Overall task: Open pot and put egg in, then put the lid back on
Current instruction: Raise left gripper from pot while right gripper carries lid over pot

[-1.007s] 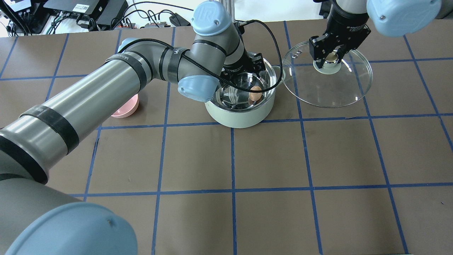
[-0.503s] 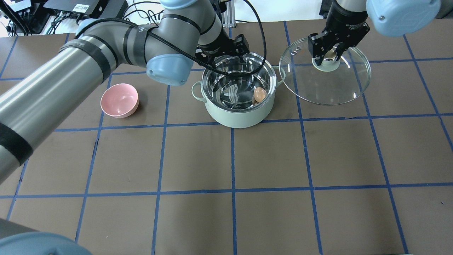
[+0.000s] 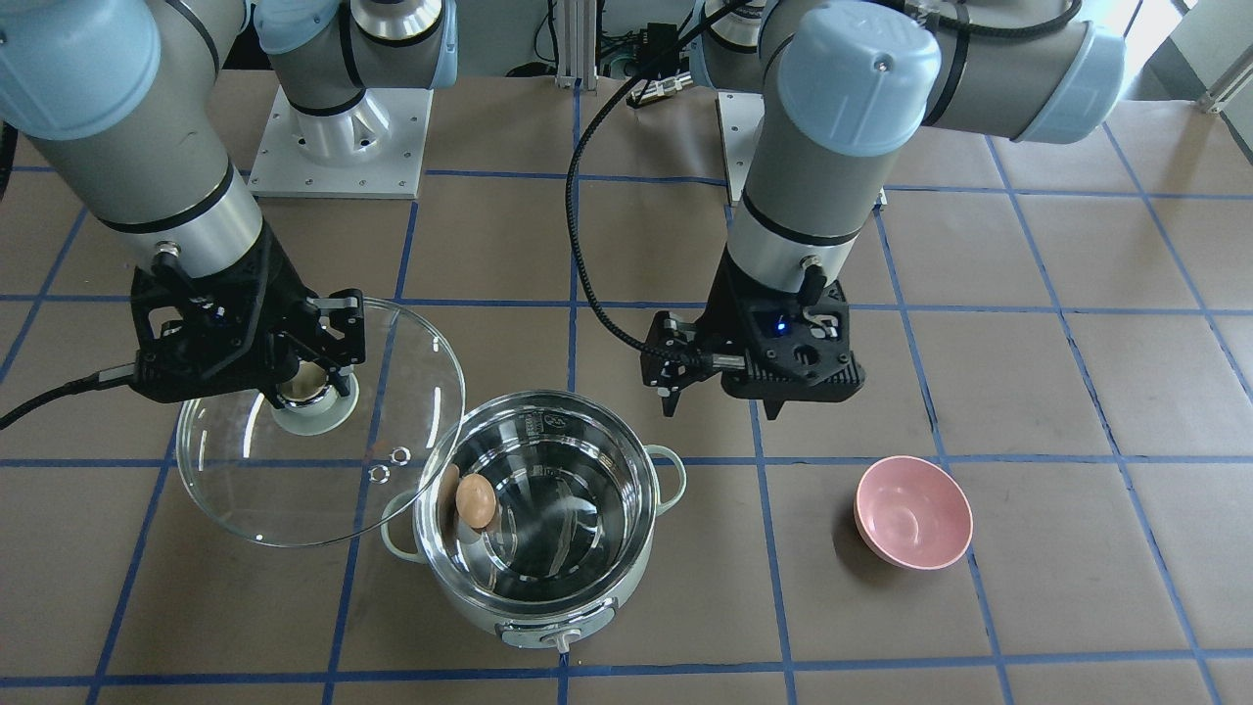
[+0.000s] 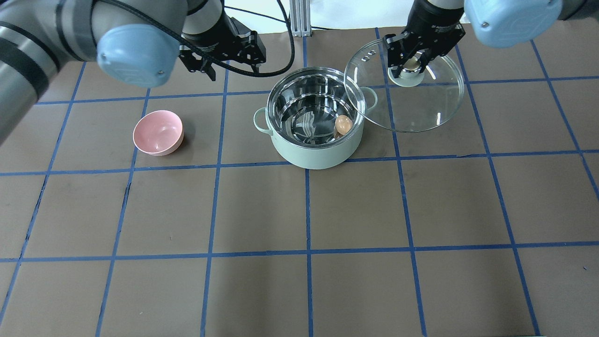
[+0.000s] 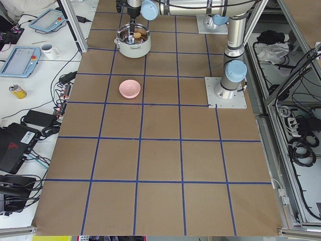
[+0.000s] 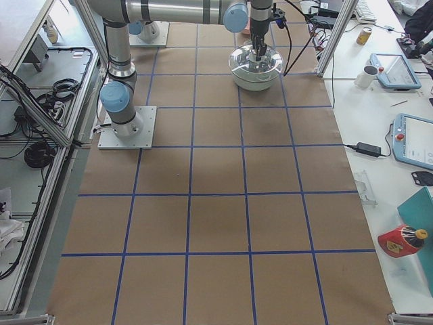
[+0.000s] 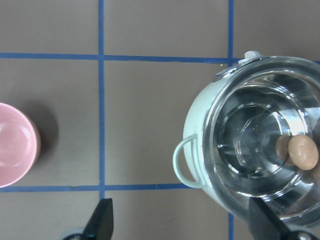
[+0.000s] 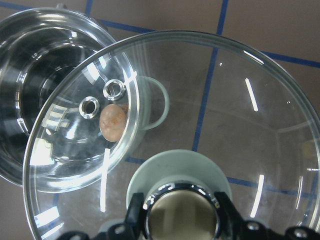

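Observation:
The mint-white pot stands open at the back centre, with the light-brown egg inside against its right wall. The egg also shows in the front view and the left wrist view. My right gripper is shut on the beige knob of the clear glass lid and holds it raised. The lid's left edge overlaps the pot's right rim; the right wrist view shows the egg through the glass. My left gripper is open and empty, up behind and left of the pot.
A small pink bowl sits on the table left of the pot, also in the front view. Brown table with a blue tape grid; cables and electronics lie beyond the far edge.
My left arm has drawn back and to the left, away from over the pot, leaving the egg inside. My right gripper has carried the lid left, so its edge now overlaps the pot's rim.

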Robot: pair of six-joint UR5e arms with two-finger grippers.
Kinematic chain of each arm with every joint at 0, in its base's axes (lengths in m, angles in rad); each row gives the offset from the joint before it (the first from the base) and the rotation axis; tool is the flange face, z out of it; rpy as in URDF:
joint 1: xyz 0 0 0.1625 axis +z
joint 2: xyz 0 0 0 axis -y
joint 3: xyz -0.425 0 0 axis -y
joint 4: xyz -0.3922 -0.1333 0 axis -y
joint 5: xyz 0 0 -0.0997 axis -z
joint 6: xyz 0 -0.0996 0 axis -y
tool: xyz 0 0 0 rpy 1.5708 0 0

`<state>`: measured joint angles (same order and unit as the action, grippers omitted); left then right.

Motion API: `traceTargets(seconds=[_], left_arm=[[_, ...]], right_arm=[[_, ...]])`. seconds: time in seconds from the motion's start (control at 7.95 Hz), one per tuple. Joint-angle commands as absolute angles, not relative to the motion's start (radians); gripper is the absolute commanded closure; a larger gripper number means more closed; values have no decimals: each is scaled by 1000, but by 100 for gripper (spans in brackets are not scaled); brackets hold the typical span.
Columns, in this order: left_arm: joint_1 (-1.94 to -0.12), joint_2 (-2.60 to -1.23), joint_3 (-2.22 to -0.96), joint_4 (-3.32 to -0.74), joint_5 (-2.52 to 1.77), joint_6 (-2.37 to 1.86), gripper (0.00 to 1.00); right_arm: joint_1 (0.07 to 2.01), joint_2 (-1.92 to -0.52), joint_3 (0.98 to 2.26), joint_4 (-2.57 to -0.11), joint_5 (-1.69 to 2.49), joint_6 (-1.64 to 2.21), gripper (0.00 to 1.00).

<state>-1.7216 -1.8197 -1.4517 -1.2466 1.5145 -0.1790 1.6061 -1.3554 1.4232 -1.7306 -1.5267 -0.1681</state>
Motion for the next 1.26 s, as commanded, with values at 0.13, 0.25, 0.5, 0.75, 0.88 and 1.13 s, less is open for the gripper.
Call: traceTargets(seconds=[0.13, 0.25, 0.5, 0.75, 0.88, 1.13], left_arm=[[-1626, -1654, -1447, -1504, 1624, -15, 0], [-1626, -1629, -1450, -1511, 1626, 3, 0], [-1628, -1615, -1457, -1511, 1650, 92, 0], [-1629, -1614, -1459, -1511, 1747, 101, 0], [-1629, -1615, -1459, -1508, 1726, 104, 0], [-1629, -1611, -1459, -1508, 1649, 104, 0]], right_arm=[[1773, -1275, 1369, -1808, -1517, 67, 100], [1819, -1235, 1347, -1830, -1517, 133, 100], [1879, -1165, 1339, -1896, -1519, 198, 100], [1882, -1134, 1341, -1902, -1525, 189, 100], [1882, -1123, 1341, -1904, -1532, 186, 100], [1882, -1089, 1341, -1936, -1532, 184, 100]])
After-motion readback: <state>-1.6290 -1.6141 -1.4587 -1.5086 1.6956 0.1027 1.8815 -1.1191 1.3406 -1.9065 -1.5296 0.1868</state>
